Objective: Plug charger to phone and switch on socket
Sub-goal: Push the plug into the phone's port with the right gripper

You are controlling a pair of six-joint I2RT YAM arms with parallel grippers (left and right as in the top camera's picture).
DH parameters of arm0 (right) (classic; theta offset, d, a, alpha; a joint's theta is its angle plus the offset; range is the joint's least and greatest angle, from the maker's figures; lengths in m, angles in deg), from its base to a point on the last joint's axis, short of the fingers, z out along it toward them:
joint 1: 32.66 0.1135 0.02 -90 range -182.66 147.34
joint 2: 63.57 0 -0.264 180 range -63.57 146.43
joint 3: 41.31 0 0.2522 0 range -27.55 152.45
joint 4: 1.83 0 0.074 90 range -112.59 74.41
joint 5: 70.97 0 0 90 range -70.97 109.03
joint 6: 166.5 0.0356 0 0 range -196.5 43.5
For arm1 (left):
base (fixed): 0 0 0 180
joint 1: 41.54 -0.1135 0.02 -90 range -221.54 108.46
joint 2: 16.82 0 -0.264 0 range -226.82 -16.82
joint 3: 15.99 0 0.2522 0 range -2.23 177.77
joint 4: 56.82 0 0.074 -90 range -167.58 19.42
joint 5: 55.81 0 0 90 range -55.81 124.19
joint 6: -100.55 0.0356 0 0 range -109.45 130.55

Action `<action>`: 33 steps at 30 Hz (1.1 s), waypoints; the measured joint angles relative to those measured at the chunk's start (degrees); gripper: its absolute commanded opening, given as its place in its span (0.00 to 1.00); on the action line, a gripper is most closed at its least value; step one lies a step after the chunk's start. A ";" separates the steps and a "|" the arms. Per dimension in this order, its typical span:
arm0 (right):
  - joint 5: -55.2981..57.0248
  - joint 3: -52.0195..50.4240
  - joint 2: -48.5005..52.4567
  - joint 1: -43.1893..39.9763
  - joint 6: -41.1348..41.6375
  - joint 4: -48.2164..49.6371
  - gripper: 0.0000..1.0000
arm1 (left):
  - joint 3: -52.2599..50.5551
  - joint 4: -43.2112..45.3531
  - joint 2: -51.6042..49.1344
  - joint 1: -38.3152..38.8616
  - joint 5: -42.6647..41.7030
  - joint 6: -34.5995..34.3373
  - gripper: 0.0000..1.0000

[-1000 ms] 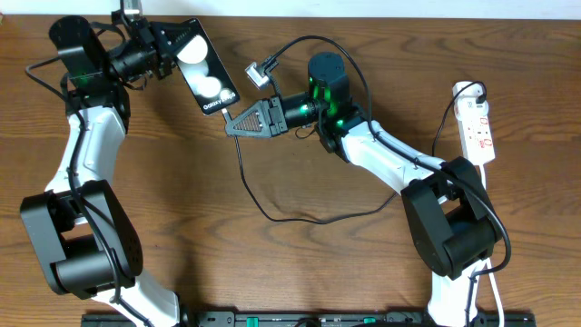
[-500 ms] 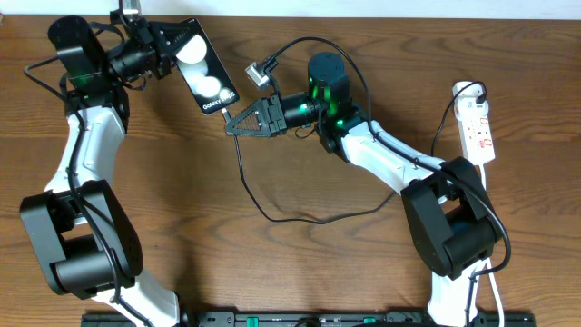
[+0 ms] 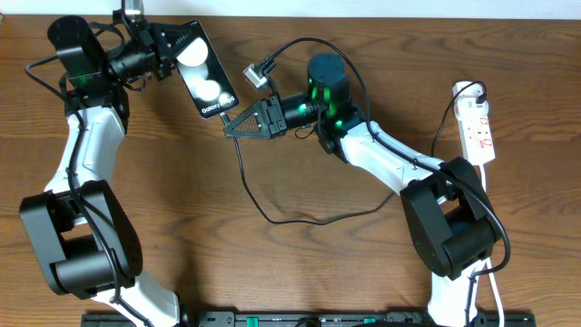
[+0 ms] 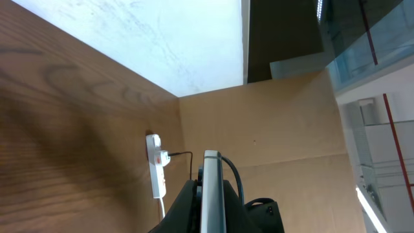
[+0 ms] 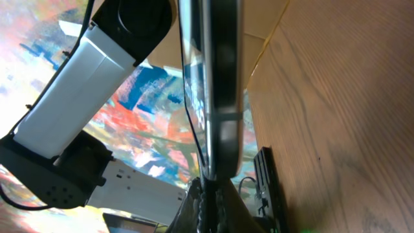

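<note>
My left gripper (image 3: pixel 175 45) is shut on the upper end of the black phone (image 3: pixel 207 77) and holds it above the table at the back left, tilted, white spots facing up. In the left wrist view the phone (image 4: pixel 210 175) shows edge-on between the fingers (image 4: pixel 210 204). My right gripper (image 3: pixel 232 123) is shut on the plug tip of the charger (image 3: pixel 238 159), pressed against the phone's lower end. In the right wrist view the phone's edge (image 5: pixel 220 97) stands right above the shut fingers (image 5: pixel 210 197). The white socket (image 3: pixel 477 123) lies at the far right and also shows in the left wrist view (image 4: pixel 156 165).
The charger cable loops across the middle of the wooden table (image 3: pixel 300 221) and under the right arm to the white socket. The wrist camera with its thick black cable sits just behind the right gripper. The socket's white lead (image 3: pixel 490 272) runs down the right side.
My right gripper has barely moved, keeping the plug tip against the phone's lower end. The left arm and phone have barely moved.
</note>
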 measured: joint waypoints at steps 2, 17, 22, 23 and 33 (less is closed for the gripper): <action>-0.20 0.00 0.00 0.02 0.74 0.83 0.01 | 0.00 0.00 0.00 0.00 -0.09 -0.02 0.07; 0.66 -0.02 0.00 0.04 2.67 1.73 0.01 | 0.00 0.02 0.00 0.00 0.00 -0.02 0.07; 0.68 -0.02 0.00 0.04 3.06 1.73 0.10 | 0.00 0.02 0.00 -0.02 -0.02 0.04 0.08; 0.83 -0.02 0.00 0.04 3.06 1.77 0.16 | 0.00 0.00 0.00 -0.02 -0.09 0.07 0.08; 5.64 -0.02 0.00 -0.35 3.48 2.29 0.99 | 0.00 -0.13 0.00 0.68 -4.20 0.42 0.08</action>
